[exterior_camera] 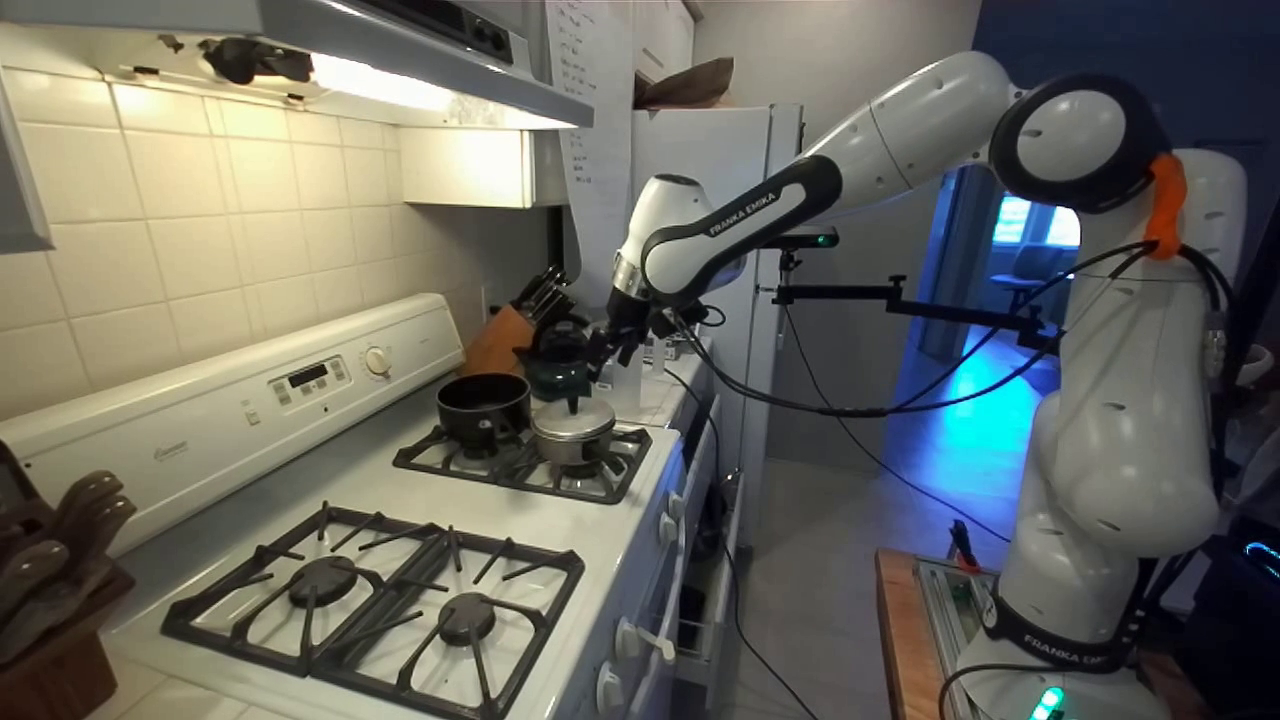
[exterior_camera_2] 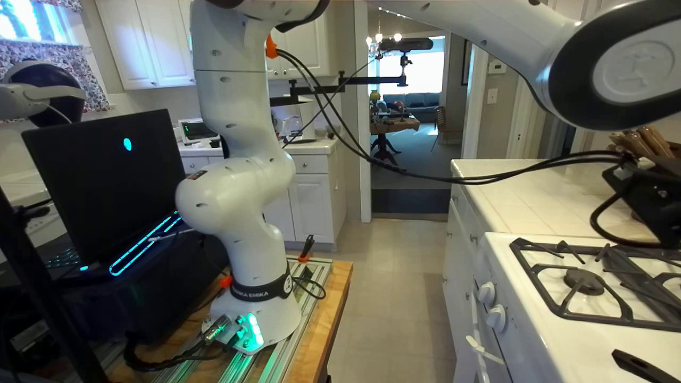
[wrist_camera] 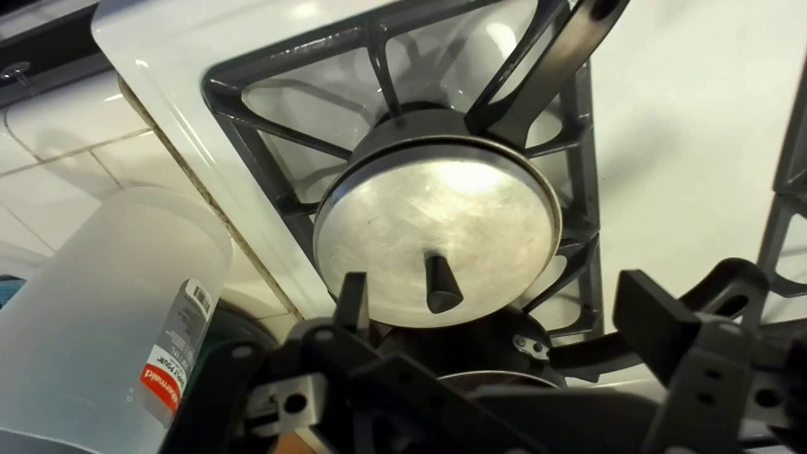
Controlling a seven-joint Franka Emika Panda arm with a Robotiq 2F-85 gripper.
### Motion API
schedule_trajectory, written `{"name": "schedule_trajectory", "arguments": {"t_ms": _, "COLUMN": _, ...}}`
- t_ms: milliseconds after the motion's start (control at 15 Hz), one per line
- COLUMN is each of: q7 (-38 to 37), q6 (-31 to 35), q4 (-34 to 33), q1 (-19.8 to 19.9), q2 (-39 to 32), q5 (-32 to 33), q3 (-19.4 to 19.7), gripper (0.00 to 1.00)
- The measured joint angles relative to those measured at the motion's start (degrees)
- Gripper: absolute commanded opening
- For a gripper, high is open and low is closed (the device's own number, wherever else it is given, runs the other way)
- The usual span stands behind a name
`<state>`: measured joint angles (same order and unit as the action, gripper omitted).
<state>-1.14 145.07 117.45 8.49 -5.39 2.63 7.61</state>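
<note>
The place is a home kitchen. In an exterior view, a white gas stove (exterior_camera: pixel 450 505) fills the lower left of the frame against a tiled wall (exterior_camera: pixel 190 165), below a range hood (exterior_camera: pixel 420 50); near the centre a black pot (exterior_camera: pixel 483 414) and a lidded saucepan (exterior_camera: pixel 572 437) stand on it, and a refrigerator (exterior_camera: pixel 700 145) rises at top centre. In an exterior view, white cabinets (exterior_camera_2: pixel 165 40) hang at upper left beside a flowered curtain (exterior_camera_2: pixel 26 52), and right of top centre a doorway (exterior_camera_2: pixel 365 159) frames a sofa (exterior_camera_2: pixel 420 108) and a chandelier (exterior_camera_2: pixel 379 38).

White rounded arm (exterior_camera: pixel 930 120), black FRANKA EMIKA strip (exterior_camera: pixel 742 213), orange wrap (exterior_camera: pixel 1166 205), black cables (exterior_camera: pixel 850 411); black jaws
</note>
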Motion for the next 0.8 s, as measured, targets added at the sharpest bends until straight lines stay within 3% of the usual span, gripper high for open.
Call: {"name": "schedule_trajectory", "arguments": {"t_ms": 800, "q7": 1.00, "q6": 0.67, "q4": -2.24, "q1": 0.37, "q2": -2.87, "q5": -0.60, "q3": 0.52, "gripper": 1.00}}
